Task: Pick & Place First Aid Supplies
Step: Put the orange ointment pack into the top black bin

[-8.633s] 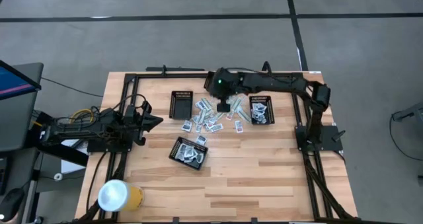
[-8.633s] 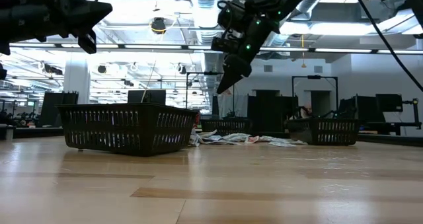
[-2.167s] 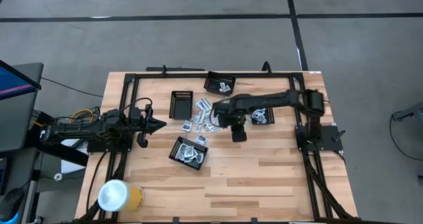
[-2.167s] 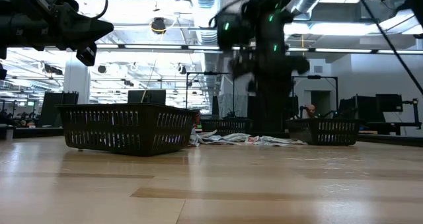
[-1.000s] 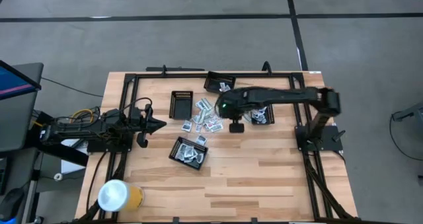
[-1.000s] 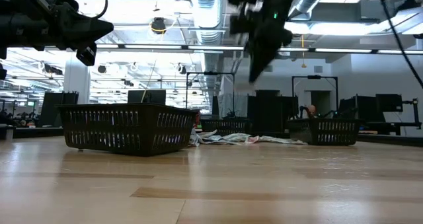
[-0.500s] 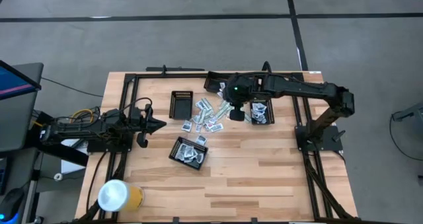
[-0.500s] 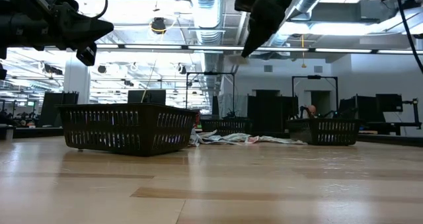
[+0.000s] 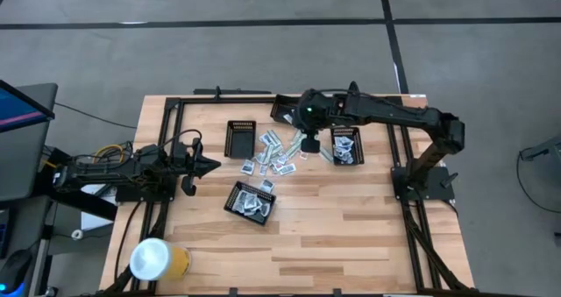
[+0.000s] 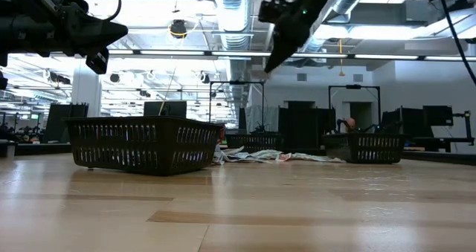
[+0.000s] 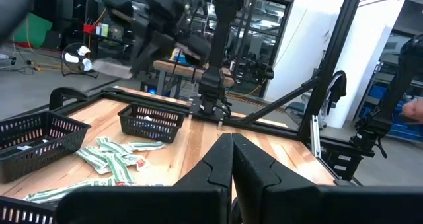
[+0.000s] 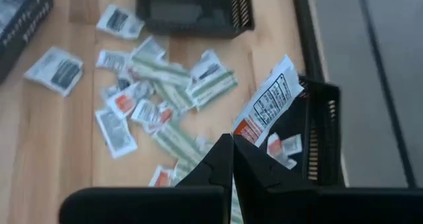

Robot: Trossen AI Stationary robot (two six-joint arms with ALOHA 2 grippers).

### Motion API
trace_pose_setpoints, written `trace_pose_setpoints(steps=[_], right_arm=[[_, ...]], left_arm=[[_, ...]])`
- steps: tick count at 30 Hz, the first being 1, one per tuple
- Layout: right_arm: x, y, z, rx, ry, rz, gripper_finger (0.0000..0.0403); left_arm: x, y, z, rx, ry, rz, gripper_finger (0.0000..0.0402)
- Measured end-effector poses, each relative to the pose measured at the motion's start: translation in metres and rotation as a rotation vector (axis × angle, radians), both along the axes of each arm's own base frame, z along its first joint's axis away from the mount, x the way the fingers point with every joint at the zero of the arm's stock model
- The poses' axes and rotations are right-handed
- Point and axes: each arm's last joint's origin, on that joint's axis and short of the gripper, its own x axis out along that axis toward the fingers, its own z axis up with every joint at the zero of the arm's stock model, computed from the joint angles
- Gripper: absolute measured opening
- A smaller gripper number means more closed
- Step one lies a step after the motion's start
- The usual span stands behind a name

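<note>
right jaws (image 12: 232, 145) clenched on 1 sachet (image 12: 269, 110) | held above loose packets (image 12: 158, 95) | left jaws (image 11: 231, 148) clenched

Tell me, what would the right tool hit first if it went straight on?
Probably the loose packets on the table, beside a black tray, though depth is unclear. The right tool holds a red-marked packet.

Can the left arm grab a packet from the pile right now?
Probably not yet. The left end effector hangs shut near the table's left side, well apart from the packet pile. Nothing blocks the way, but it would need to reach over and open first.
</note>
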Motion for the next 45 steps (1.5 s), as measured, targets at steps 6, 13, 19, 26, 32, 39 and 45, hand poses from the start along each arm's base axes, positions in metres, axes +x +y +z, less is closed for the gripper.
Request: trace_pose_setpoints(steps=[6, 13, 19, 26, 32, 39, 45], right_arm=[[0.022, -0.034, -0.036, -0.035, 0.026, -0.002, 0.0001], [0.031, -0.083, -0.087, -0.077, 0.108, -0.101, 0.0001], [0.023, -0.111, -0.107, -0.067, 0.147, -0.185, 0.0001], [0.021, -0.111, -0.107, -0.038, 0.148, -0.198, 0.0015], [0.025, -0.102, -0.104, -0.003, 0.123, -0.166, 0.0050], [0.027, -0.085, -0.108, 0.034, 0.188, -0.135, 0.0067], [0.031, -0.067, -0.110, 0.113, 0.207, -0.108, 0.0067]], left_arm=[[0.000, 0.000, 0.000, 0.000, 0.000, 0.000, 0.0008], [0.000, 0.000, 0.000, 0.000, -0.001, -0.001, 0.0008], [0.000, 0.000, 0.000, 0.000, 0.000, 0.000, 0.0008], [0.000, 0.000, 0.000, 0.000, -0.001, -0.001, 0.0008], [0.000, 0.000, 0.000, 0.000, -0.002, 0.000, 0.0008], [0.000, 0.000, 0.000, 0.000, -0.004, 0.000, 0.0008], [0.000, 0.000, 0.001, 0.000, -0.006, 0.000, 0.0008]])
